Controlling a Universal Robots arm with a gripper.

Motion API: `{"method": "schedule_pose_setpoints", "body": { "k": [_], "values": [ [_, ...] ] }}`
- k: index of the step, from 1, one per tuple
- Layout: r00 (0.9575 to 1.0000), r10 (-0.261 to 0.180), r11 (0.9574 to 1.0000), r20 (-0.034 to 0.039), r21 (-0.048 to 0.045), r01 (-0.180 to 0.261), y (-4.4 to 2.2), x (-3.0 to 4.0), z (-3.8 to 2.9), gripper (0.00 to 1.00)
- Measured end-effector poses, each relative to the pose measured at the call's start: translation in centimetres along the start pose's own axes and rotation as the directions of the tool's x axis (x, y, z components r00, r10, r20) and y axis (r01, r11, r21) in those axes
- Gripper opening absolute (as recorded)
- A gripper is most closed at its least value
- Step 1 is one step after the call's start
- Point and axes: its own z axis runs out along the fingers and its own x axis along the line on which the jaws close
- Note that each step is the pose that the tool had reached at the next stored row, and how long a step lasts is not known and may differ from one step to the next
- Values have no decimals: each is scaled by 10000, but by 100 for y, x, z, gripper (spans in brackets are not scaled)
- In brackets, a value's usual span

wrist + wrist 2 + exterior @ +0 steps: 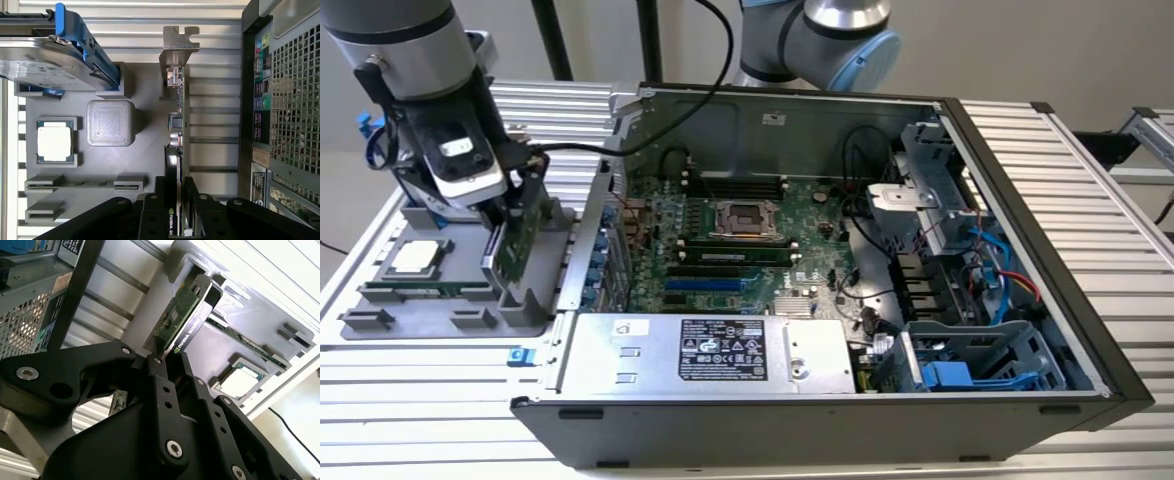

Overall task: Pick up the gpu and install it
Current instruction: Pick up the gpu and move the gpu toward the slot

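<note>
The silver-grey arm (pixel 403 40) has a pale blue joint cap (pixel 873 52) and black cable (pixel 587 148); its gripper (pixel 169 356) is black links with silver screws (pixel 174 449).

Soft, even light, probably from overhead, fills the exterior view; inside the computer case (pixel 761 432) shadow deepens toward five o'clock. In the second wrist view the desk (pixel 282 267) glares near-white, light catches the edge of the gpu (pixel 182 320), and the close black fingers (pixel 162 400) look sharp.

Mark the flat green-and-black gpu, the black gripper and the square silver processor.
Green-and-black gpu (pixel 181 117), first wrist view, mid-length of its edge.
Black gripper (pixel 177 186), first wrist view, midway between fingertips.
Silver processor (pixel 55 142), first wrist view, middle of lid.
</note>
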Motion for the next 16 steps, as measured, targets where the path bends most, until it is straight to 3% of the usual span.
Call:
{"method": "schedule_pose_setpoints", "body": {
  "k": [16],
  "values": [
    [10000, 3, 10000, 0, 0, -3, 4, 1, -72, 0]
  ]
}}
